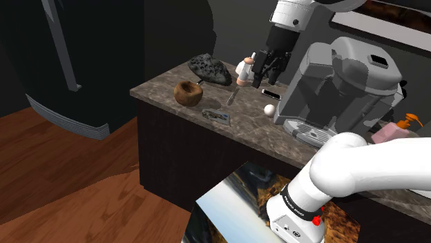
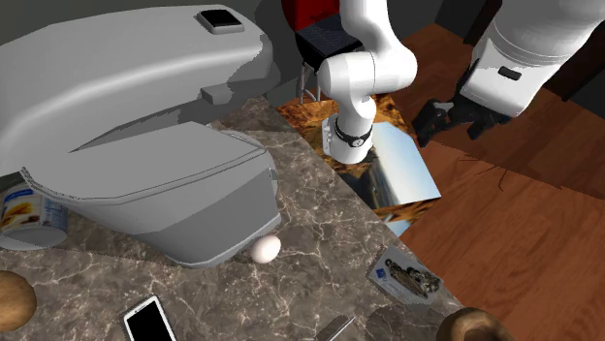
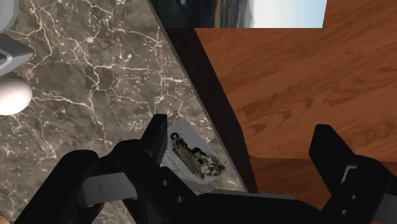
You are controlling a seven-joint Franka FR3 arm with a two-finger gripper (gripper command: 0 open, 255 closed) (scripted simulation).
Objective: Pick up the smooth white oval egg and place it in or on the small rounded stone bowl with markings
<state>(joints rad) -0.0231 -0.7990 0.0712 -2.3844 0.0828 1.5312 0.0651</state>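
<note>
The white egg (image 1: 269, 109) lies on the dark marble counter (image 1: 238, 124), right at the foot of a grey coffee machine (image 1: 338, 83). It also appears as the egg (image 2: 266, 249) and the egg (image 3: 13, 97). A brown rounded bowl (image 1: 188, 92) with a hollow top stands toward the shoulder view's left, and its rim (image 2: 475, 327) peeks in low in the second exterior view. My gripper (image 1: 262, 77) hangs open and empty well above the counter. In the wrist view the gripper (image 3: 242, 143) looks down at the counter's front edge, with the egg off to one side.
A printed card (image 1: 219, 115) lies near the counter's front edge between egg and bowl. A phone (image 1: 271, 93), a small bottle (image 1: 243, 69) and a dark rough lump (image 1: 210, 68) sit behind. A can (image 2: 34, 218) stands by the machine. Wooden floor (image 3: 299, 83) lies below.
</note>
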